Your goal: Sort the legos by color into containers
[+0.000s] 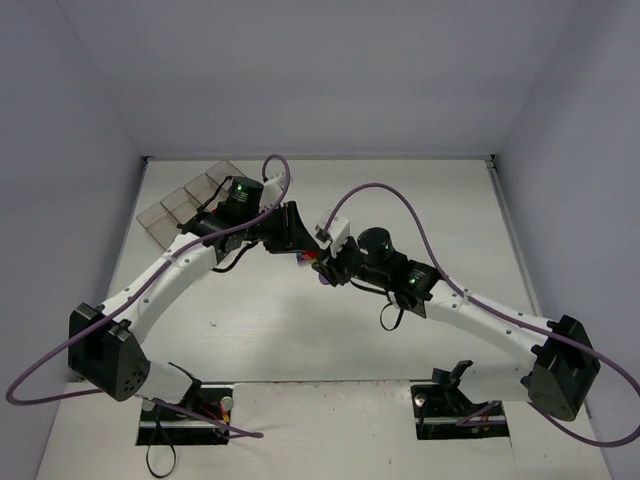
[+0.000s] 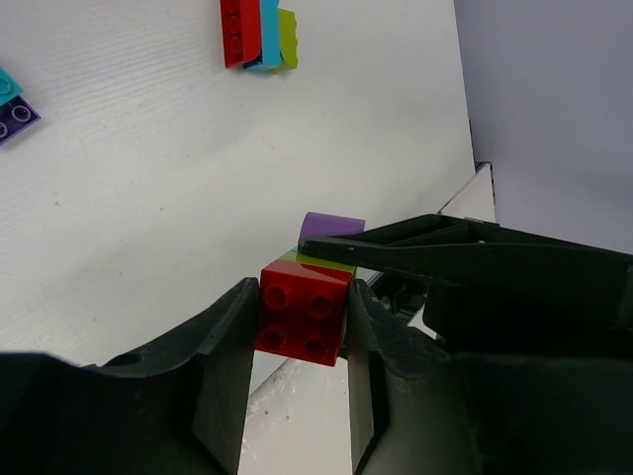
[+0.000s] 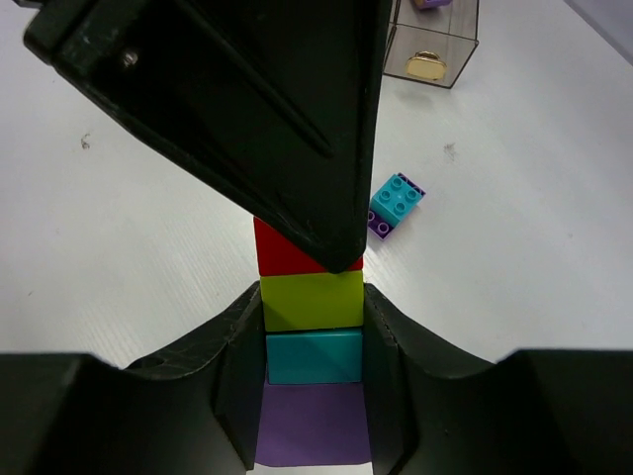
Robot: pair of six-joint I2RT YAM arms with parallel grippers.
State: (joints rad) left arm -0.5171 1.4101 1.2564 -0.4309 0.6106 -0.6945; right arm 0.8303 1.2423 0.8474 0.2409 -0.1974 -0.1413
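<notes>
White tabletop (image 1: 400, 200), grey walls (image 1: 300, 80): lego stack (image 1: 318, 268) held mid-table at both ends.
L gripper (image 2: 302, 297) clamped on small red studded plastic brick (image 2: 302, 322); R gripper (image 3: 312, 297) clamped on joined lime-cyan-purple bricks (image 3: 312, 341). Smoky clear plastic bins (image 1: 185, 205) back-left, side by side.

A white table (image 1: 300, 330) with a faint grain carries the scene. Pale grey-lavender walls close it in on three sides: a back wall (image 1: 320, 70) at 12 o'clock, one side wall (image 1: 60, 200) at 9 o'clock and another side wall (image 1: 585, 150) at 3 o'clock. A dark seam (image 1: 320, 158) runs where the table meets the back wall. The right wrist view shows two small dark scuff marks on the table, one (image 3: 84, 142) at 10 o'clock and one (image 3: 450, 151) at 2 o'clock.
</notes>
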